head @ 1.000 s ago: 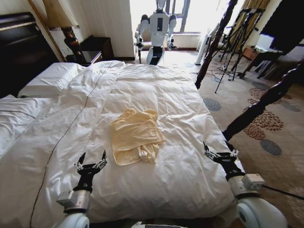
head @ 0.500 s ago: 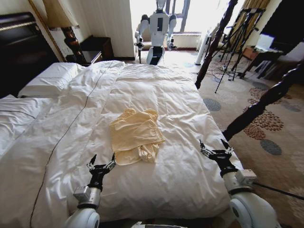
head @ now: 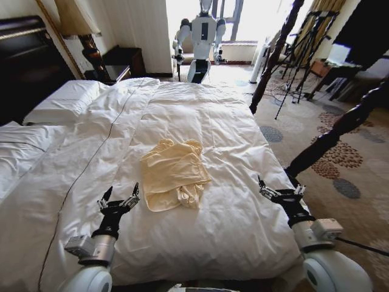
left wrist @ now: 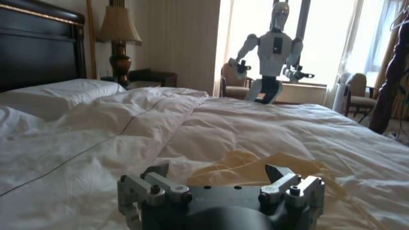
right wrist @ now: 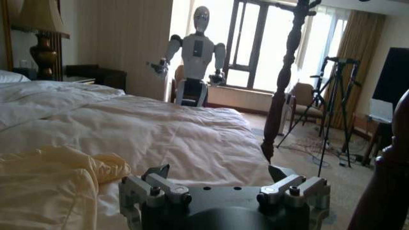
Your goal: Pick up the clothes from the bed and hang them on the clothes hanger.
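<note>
The shirt [head: 173, 174] is lying just ahead and right of the wide-spread left gripper [head: 119, 203]; the right gripper [head: 281, 192], equally spread, is waiting farther off.

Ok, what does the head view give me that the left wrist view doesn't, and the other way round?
Head view alone: the right gripper, open, over the bed's right edge, apart from the clothes; also the dark bed posts and patterned carpet. Left wrist view alone: the table lamp's shade and base whole beside the headboard, and a chair by the window. Both share: the left gripper, open, just short of the crumpled cream clothes, the white duvet and the other robot standing beyond the bed.
</note>
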You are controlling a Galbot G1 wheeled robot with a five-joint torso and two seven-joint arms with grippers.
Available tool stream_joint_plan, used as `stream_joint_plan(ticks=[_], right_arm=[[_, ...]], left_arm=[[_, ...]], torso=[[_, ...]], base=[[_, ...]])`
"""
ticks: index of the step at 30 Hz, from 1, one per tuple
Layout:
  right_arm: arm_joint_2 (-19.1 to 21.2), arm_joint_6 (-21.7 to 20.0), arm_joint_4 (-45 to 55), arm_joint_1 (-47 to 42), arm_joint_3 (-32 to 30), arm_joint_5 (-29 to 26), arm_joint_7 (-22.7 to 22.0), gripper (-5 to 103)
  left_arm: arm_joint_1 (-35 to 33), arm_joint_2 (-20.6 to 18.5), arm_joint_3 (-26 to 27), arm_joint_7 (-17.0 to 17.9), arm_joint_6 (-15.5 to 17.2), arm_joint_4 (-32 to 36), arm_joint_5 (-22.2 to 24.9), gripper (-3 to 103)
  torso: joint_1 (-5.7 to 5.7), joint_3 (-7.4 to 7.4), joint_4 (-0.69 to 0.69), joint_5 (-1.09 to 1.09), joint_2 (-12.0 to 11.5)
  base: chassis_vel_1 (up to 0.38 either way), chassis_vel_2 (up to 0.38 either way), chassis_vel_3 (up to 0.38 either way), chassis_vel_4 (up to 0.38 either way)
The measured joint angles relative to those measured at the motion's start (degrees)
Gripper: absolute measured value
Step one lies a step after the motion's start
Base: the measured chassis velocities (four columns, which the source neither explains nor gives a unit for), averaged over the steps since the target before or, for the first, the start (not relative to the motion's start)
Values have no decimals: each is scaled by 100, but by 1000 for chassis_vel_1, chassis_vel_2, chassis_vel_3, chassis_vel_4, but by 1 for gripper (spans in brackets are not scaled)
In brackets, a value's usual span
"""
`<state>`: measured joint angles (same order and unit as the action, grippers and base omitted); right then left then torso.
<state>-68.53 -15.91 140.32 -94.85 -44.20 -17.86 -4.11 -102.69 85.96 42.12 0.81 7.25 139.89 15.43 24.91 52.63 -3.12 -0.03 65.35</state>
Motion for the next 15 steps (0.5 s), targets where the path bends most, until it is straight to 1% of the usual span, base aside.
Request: stream_joint_plan(ticks=[1, 2, 4, 5, 7, 9, 11, 13, 15], right_arm=[[-3, 0, -19, 8, 18, 6, 0, 100], [-6, 5, -51, 27, 57, 15, -4, 100], [3, 9, -83, 59, 105, 20, -16, 100], [3, 9, -83, 59, 105, 20, -16, 100], [58, 9, -136, 140, 181, 21, -56, 100], [97, -1, -171, 204, 244, 23, -105, 100], [110, -13, -184, 226, 273, 25, -128, 100], [154, -60, -225, 307, 389, 27, -195, 100], [204, -94, -262, 378, 482, 26, -237, 100]], left_arm=[[16, 8, -55, -10, -38, -153, -144, 100], [56, 17, -204, 29, -155, -535, -363, 100], [129, 41, -385, 137, -272, -964, -511, 100], [129, 41, -385, 137, -272, -964, -511, 100], [261, 68, -648, 236, -232, -1361, -518, 100], [414, 59, -834, 318, -162, -1555, -509, 100], [483, 45, -899, 357, -137, -1625, -508, 100], [722, -12, -1035, 491, -73, -1886, -520, 100], [836, -24, -1043, 551, -62, -2036, -581, 100]], torso=[[0, 0, 0, 2, 0], [0, 0, 0, 0, 0], [0, 0, 0, -1, 0], [0, 0, 0, -1, 0], [0, 0, 0, -1, 0], [0, 0, 1, 2, 0], [0, 0, 1, 2, 0], [0, 0, -2, 0, 0], [0, 0, 3, 1, 0]], base=[[0, 0, 0, 0], [0, 0, 0, 0], [0, 0, 0, 0], [0, 0, 0, 0], [0, 0, 0, 0], [0, 0, 0, 0], [0, 0, 0, 0], [0, 0, 0, 0], [0, 0, 0, 0]])
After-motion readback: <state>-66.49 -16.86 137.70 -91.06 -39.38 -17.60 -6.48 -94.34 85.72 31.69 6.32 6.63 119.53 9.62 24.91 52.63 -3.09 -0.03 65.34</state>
